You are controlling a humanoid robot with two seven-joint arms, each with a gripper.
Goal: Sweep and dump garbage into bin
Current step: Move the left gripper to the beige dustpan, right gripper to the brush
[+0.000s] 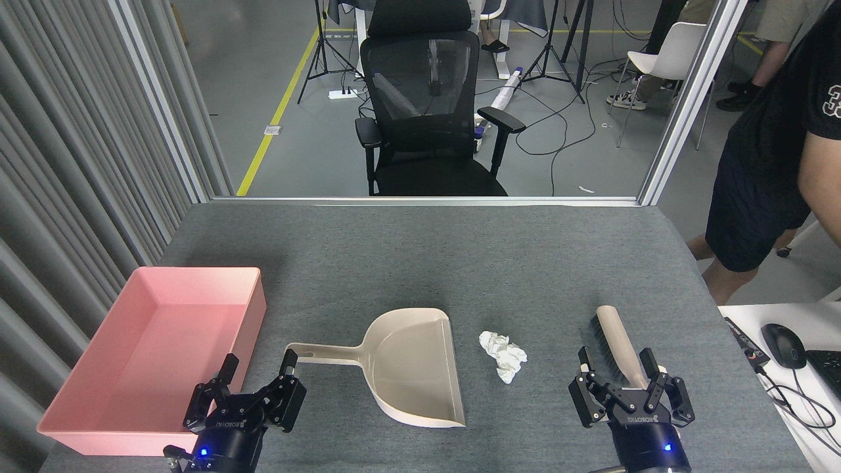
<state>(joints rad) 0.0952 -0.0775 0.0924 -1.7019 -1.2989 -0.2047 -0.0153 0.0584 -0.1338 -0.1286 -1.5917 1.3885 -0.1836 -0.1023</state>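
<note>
The garbage, a small crumpled white tissue wad, lies on the grey table just right of the beige dustpan. The dustpan's open mouth faces right and its long handle points left. At the table's left edge stands the pink bin, with nothing in it. My left gripper is open near the bin's front right corner, with its right finger close to the tip of the dustpan handle. A beige brush with dark bristles lies at the right. My right gripper is open, its fingers in the air by the near end of the brush handle.
A person in dark clothes stands beyond the table's right edge. A white desk with a mouse adjoins the front right. A black office chair stands beyond the far edge. A grey curtain hangs along the left.
</note>
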